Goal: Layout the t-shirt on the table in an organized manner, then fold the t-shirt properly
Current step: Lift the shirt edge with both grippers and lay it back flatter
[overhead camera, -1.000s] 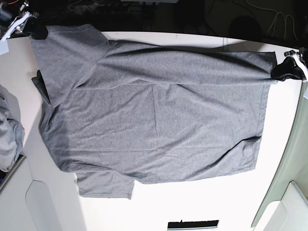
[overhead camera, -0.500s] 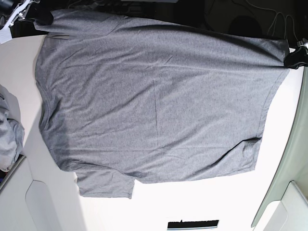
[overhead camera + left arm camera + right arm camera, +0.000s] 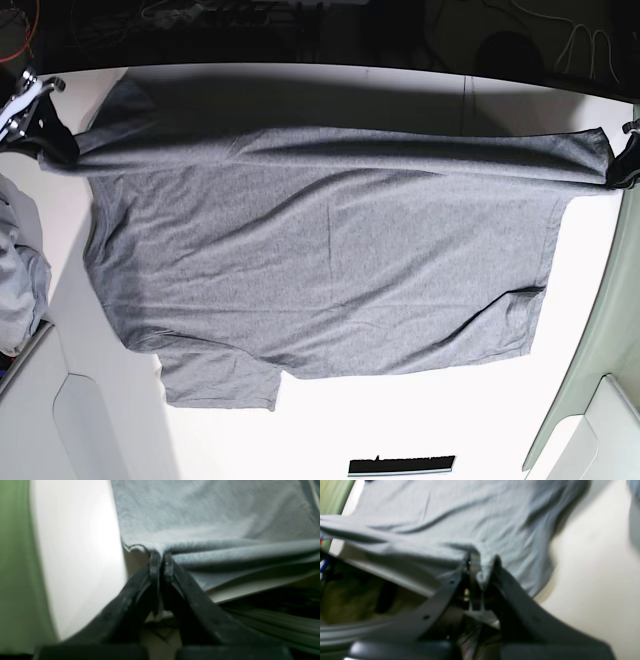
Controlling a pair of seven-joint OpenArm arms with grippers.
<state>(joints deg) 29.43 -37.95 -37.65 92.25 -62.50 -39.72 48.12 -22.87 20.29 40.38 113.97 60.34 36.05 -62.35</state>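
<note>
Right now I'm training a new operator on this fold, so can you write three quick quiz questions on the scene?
1. True or false: both claws are shut on the shirt.
2. What does the left claw pinch? A) the shirt's edge B) a towel C) nothing
3. Fill in: the stretched edge between the left claw and the right claw is lifted off the ___.

Key: 1 true; 2 A; 3 table.

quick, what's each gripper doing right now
Left gripper: closed, pinching a corner of the t-shirt.
Right gripper: closed on the t-shirt's edge at its other end.
</note>
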